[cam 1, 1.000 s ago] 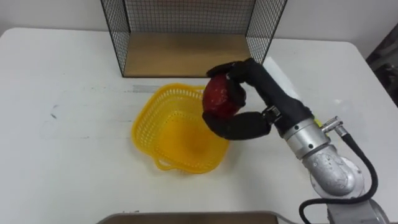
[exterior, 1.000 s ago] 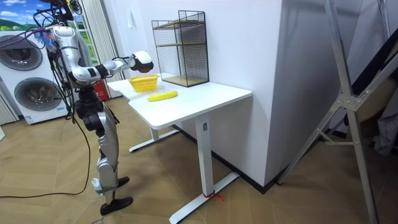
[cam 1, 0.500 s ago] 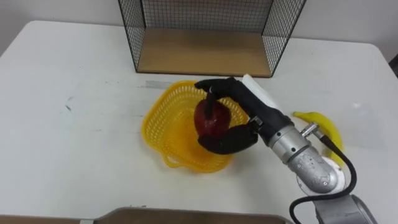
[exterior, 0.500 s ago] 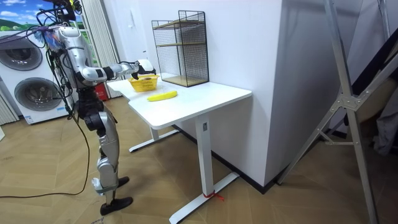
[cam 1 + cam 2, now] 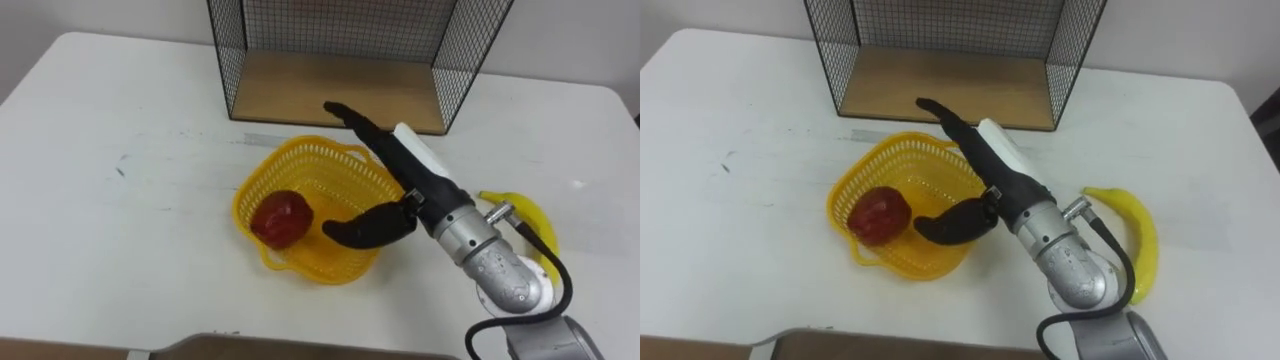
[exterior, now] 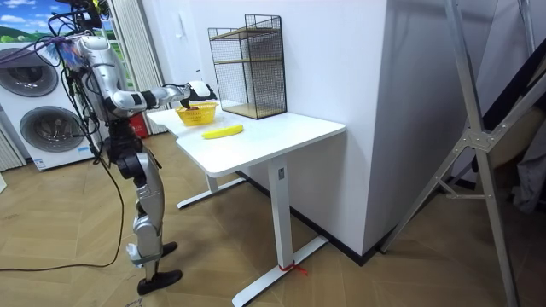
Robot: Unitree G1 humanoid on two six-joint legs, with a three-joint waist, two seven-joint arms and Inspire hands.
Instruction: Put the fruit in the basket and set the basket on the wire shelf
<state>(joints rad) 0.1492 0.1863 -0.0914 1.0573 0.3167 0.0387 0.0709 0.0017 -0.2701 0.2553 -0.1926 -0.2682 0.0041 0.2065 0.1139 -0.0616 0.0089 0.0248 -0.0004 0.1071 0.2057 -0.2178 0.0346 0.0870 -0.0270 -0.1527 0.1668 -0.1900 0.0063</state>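
A red apple point(image 5: 281, 218) lies loose in the left part of the yellow basket point(image 5: 258, 190), which stands on the white table before the wire shelf point(image 5: 340, 85). My right hand point(image 5: 395, 165) hangs over the basket's right side, open, fingers stretched toward the shelf and thumb pointing at the apple, a gap between them. A yellow banana point(image 5: 530, 222) lies on the table to the right, behind my forearm. In the right eye view the apple point(image 5: 880, 214), basket point(image 5: 856, 185), hand point(image 5: 990, 160) and banana point(image 5: 1137, 235) stand likewise. The room view has me standing at the table's end, right arm reaching over the basket point(image 6: 196, 112).
The white table point(image 5: 110, 170) has free room left of the basket and along the front. The wire shelf has a wooden floor board point(image 5: 335, 92) and mesh walls. In the room view a washing machine point(image 6: 47, 128) stands behind me.
My right hand has let go of the apple and its fingers have straightened. The apple dropped into the basket and rolled to its left side. The camera shifted a little.
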